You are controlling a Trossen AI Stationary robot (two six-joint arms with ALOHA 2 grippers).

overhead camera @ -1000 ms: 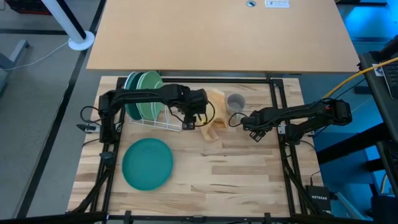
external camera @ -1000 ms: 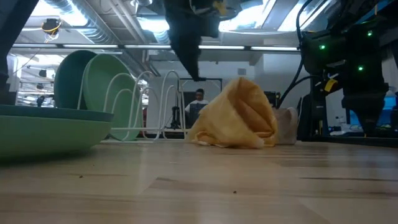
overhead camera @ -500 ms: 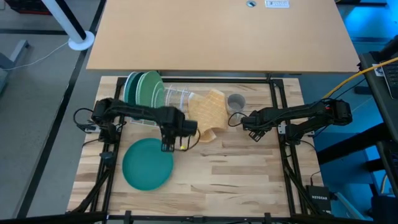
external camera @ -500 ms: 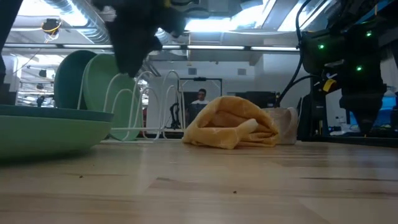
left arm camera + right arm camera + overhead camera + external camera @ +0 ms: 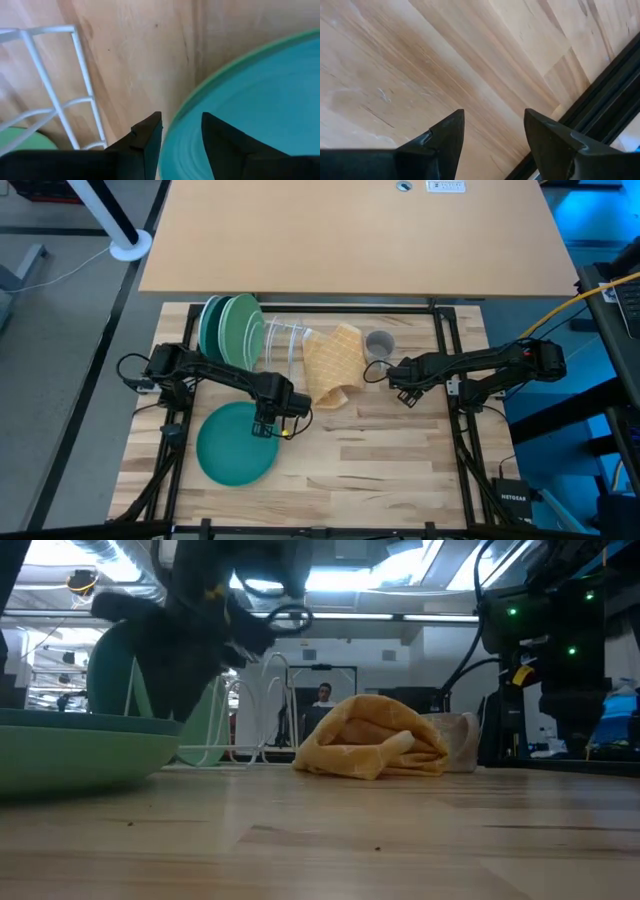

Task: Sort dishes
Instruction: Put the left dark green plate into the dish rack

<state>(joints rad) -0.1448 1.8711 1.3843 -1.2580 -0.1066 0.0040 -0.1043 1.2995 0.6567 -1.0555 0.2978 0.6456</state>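
Left hand (image 5: 265, 426) swings off the cloth (image 5: 333, 362), now spread over the teal plate (image 5: 236, 443) rim; racking comes next. Right hand (image 5: 401, 385) waits spread.

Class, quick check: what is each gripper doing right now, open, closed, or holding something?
Left gripper: open, empty, fingers straddling the rim of the teal plate.
Right gripper: open, empty, over bare table.

Two plates (image 5: 228, 330) stood in the rack (image 5: 262, 345), left of the cloth (image 5: 331, 362) and mug (image 5: 379, 343).
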